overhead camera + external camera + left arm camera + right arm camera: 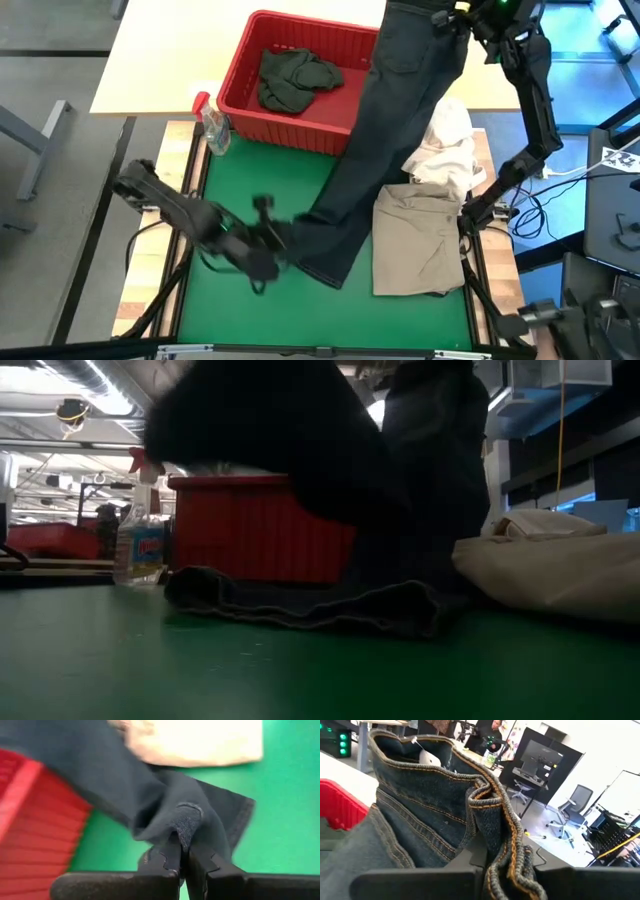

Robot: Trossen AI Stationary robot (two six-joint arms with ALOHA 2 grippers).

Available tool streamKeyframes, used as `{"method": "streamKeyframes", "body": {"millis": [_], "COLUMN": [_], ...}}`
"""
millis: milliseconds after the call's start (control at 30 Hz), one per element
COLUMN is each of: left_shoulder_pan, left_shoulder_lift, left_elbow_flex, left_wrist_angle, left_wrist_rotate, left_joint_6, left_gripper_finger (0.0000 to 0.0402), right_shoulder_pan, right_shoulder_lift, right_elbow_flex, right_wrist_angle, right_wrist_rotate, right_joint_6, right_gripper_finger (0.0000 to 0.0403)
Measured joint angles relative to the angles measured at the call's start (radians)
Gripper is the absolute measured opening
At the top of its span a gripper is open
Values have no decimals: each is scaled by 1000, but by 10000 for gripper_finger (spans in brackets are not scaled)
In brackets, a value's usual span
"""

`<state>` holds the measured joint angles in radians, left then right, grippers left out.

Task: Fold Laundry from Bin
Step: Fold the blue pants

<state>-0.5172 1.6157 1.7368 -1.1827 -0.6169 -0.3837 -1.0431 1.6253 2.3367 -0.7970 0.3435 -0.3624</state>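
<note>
Dark jeans (pixel 385 130) stretched diagonally: waistband up at right gripper (pixel 447 17), hem down at left gripper (pixel 283 238), draped past red bin (pixel 240 80) holding dark garment (pixel 293 78). Khaki garment (pixel 418 240), white bundle (pixel 447 150) beside the hem-end gripper. Both grippers pinched on jeans.

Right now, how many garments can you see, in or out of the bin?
4: jeans held stretched between both grippers, a dark green one in the bin, a khaki one folded on the mat, a white one bundled beside it. More may be hidden.
</note>
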Motion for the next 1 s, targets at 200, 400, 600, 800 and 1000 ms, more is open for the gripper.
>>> {"method": "streamKeyframes", "body": {"millis": [200, 400, 600, 800, 1000], "left_shoulder_pan": [-6, -33, -45, -44, 7], "left_shoulder_lift": [84, 166, 152, 126, 226], "left_elbow_flex": [-323, -347, -101, -65, -189], "left_wrist_angle": [447, 322, -388, -241, 93], "left_wrist_rotate": [215, 528, 193, -55, 172], "left_joint_6": [-59, -359, -701, -674, -500], "left_gripper_finger": [2, 2, 1, 1, 1], "right_shoulder_pan": [-23, -25, -25, -25, -25], "right_shoulder_lift": [13, 7, 11, 17, 17], "right_elbow_flex": [0, 0, 0, 0, 1], "right_wrist_angle": [11, 26, 53, 63, 47], "right_wrist_rotate": [-17, -42, -93, -135, -160], "right_joint_6": [-9, -12, -12, -10, -9], "right_gripper_finger": [43, 43, 43, 43, 43]}}
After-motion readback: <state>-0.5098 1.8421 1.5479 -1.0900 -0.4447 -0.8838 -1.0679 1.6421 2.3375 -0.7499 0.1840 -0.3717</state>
